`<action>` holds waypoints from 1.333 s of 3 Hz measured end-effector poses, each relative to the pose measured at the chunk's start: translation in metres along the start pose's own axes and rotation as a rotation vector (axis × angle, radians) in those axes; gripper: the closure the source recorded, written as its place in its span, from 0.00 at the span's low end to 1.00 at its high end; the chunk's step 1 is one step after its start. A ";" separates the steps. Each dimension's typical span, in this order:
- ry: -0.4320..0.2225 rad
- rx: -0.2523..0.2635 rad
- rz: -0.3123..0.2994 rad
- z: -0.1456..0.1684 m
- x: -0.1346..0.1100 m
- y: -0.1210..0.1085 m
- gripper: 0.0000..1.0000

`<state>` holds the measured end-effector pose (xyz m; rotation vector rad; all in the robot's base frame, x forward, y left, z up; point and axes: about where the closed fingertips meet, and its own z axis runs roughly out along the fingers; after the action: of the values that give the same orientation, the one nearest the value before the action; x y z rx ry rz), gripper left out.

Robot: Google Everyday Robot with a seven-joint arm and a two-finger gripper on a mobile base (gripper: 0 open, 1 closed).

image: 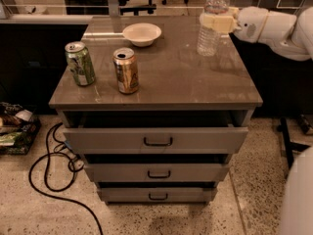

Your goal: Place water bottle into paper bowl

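The water bottle [212,21] is clear ribbed plastic with a white cap. It stands upright over the right rear of the cabinet top, its base lifted a little off the surface. My gripper [218,22] reaches in from the right and is shut on the bottle's middle with pale fingers [213,22]. The paper bowl [142,34] is a shallow off-white bowl at the rear centre of the top, empty, well to the left of the bottle.
A green can [80,63] and a gold can [126,70] stand on the left front of the grey cabinet top [186,77]. Three drawers hang slightly open below. Black cable [49,180] lies on the floor at the left.
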<state>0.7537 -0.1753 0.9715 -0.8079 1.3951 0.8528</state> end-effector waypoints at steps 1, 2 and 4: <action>0.016 0.015 -0.028 0.035 -0.030 -0.011 1.00; 0.058 0.039 -0.052 0.065 -0.045 -0.014 1.00; -0.017 0.058 0.005 0.146 -0.044 -0.014 1.00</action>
<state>0.8365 -0.0555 1.0181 -0.7510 1.4016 0.8178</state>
